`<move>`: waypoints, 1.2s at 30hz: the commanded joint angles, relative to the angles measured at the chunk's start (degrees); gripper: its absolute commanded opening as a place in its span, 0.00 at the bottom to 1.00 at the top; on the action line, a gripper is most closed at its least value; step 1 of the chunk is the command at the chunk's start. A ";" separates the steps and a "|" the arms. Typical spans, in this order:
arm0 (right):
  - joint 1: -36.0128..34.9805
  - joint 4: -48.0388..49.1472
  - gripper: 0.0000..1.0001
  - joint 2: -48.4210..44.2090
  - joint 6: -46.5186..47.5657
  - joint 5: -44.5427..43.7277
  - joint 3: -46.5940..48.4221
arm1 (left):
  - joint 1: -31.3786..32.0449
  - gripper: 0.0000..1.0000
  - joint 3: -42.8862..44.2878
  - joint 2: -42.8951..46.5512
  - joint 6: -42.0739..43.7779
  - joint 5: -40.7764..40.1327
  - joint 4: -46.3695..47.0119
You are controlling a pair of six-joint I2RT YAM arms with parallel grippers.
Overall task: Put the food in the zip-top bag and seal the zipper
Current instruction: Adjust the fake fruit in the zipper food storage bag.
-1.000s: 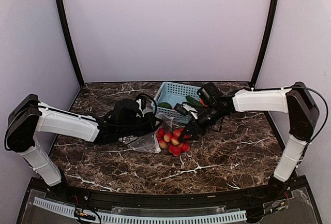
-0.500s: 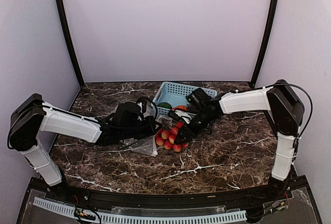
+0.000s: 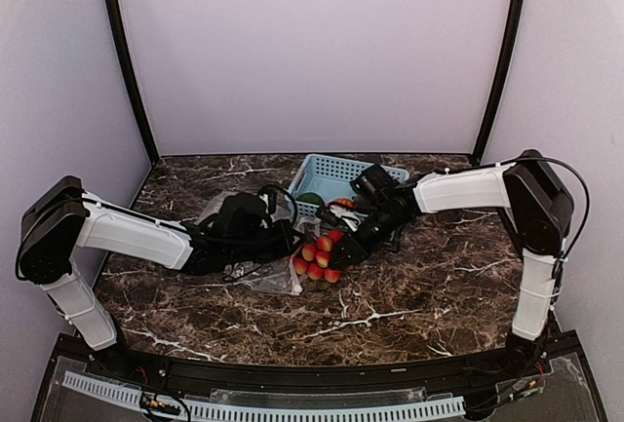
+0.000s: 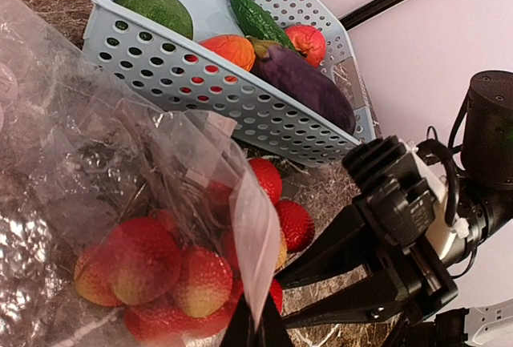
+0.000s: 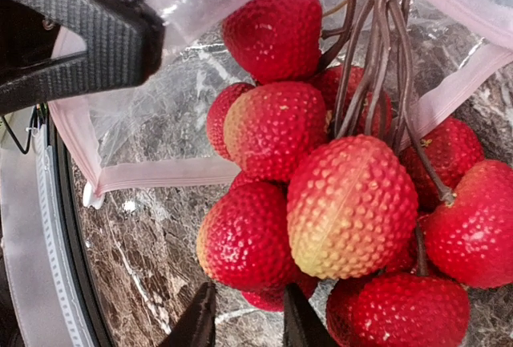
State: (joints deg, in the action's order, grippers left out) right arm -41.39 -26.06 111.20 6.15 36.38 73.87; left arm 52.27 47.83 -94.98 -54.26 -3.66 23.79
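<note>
The cluster of red-yellow balls (image 3: pixel 317 258) lies on the marble at the mouth of the clear zip-top bag (image 3: pixel 261 271). My left gripper (image 4: pixel 256 329) is shut on the bag's mouth edge, pinching the pale zipper strip (image 4: pixel 258 239) and holding it lifted. Part of the cluster (image 4: pixel 184 275) shows through the plastic. My right gripper (image 5: pixel 244 315) has its jaws partly open beside the lower balls of the cluster (image 5: pixel 345 203). The zipper (image 5: pixel 160 175) runs behind the balls. More food sits in the basket: orange mango (image 4: pixel 232 49), purple eggplant (image 4: pixel 304 82), round red fruit (image 4: pixel 306 42).
The light blue lattice basket (image 3: pixel 336 171) stands just behind the bag and both grippers, with a green fruit (image 4: pixel 156 10) and a dark green vegetable (image 4: pixel 256 18) inside. Both arms crowd the table's middle. Black frame posts rise at the back corners.
My right gripper has moved left with the cluster toward the bag's mouth, and its jaws have narrowed. The left gripper has kept its hold on the bag edge.
</note>
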 commanded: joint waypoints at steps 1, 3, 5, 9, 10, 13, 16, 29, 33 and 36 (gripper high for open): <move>1.05 -1.07 0.33 -5.87 2.52 -4.17 -1.18 | 0.11 0.01 -0.64 0.46 0.20 0.34 -0.48; 1.44 -0.99 0.42 -7.43 3.01 -6.83 -2.32 | 0.11 0.01 -0.71 0.61 0.10 0.32 -0.66; 1.57 -1.10 0.49 -8.16 3.12 -9.13 -3.17 | 0.11 0.01 -0.77 0.67 0.00 0.39 -0.71; 1.60 -1.86 0.58 -7.24 2.95 -10.36 -4.10 | 0.08 0.01 -0.60 0.54 0.02 0.49 -0.68; 1.59 -1.87 0.60 -6.80 2.73 -10.51 -4.10 | 0.09 0.01 -0.52 0.51 0.09 0.50 -0.74; 1.57 -2.58 0.64 -4.92 2.27 -10.77 -3.64 | 0.09 0.01 -0.40 0.54 0.04 0.55 -0.85; 1.58 -3.31 0.68 -3.11 2.41 -10.92 -2.86 | 0.09 0.01 -0.40 0.65 0.02 0.53 -0.92; 2.48 -3.55 0.68 -5.50 5.26 -12.28 -4.71 | 0.00 0.01 0.24 0.65 0.73 0.57 -1.95; 3.07 -1.62 0.70 -3.19 5.55 -11.29 -3.37 | 0.02 0.01 0.53 0.14 0.76 1.19 -1.71; 3.35 -0.03 0.71 -0.62 6.14 -8.32 -1.86 | 0.02 0.01 0.92 0.13 1.15 1.45 -2.19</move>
State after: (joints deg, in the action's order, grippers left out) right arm -38.61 -28.75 107.92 10.76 25.28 70.17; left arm 52.25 47.86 -94.98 -54.19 -3.36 23.09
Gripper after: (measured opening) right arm 0.702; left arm 0.012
